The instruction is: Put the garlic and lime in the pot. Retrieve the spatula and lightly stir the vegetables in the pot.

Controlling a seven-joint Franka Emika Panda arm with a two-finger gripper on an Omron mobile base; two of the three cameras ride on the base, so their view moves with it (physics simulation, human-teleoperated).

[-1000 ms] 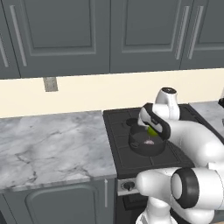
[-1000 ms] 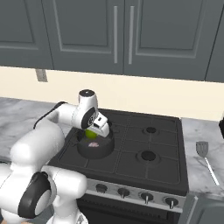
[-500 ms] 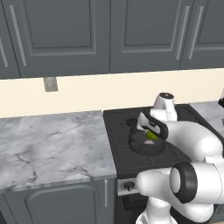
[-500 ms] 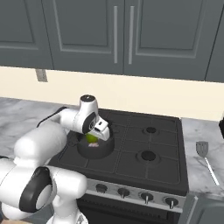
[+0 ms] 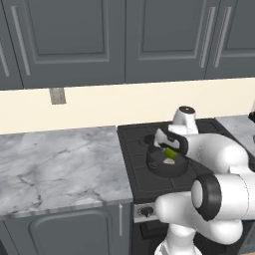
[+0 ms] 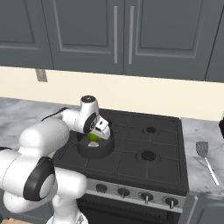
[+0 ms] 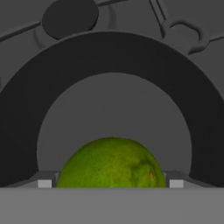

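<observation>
- Lime [image 7: 111, 162]: sits at the bottom centre of the hand view, between the finger tips [image 7: 44, 183]. Rind is bright yellow-green, dimpled, with one small brownish blemish at lower right. Judged firm, light and round, so liable to roll or squirt out of a pinch; best taken across its widest girth with both pads square to the rind.
- Gripper [image 6: 100, 132]: jaws stand wide either side of the lime. Whether the pads bear on the rind cannot be told; the fruit appears to sit at the pot's mouth, so judged still held.
- Pot [image 7: 26, 109]: dark grey rim arcs across the middle of the hand view, with a paler floor inside. In the left base view it sits at centre right on the stove [image 5: 130, 154]. Judged rigid and stable.
- Garlic [image 5: 155, 162]: a pale patch inside the pot, just below the lime; too small to confirm.
- Spatula [image 6: 204, 154]: lies at the right edge of the right base view, well apart from the pot. Flat grey blade points to the upper frame, thin light handle trails lower right. Judged light and stiff; grasp mid-handle.
</observation>
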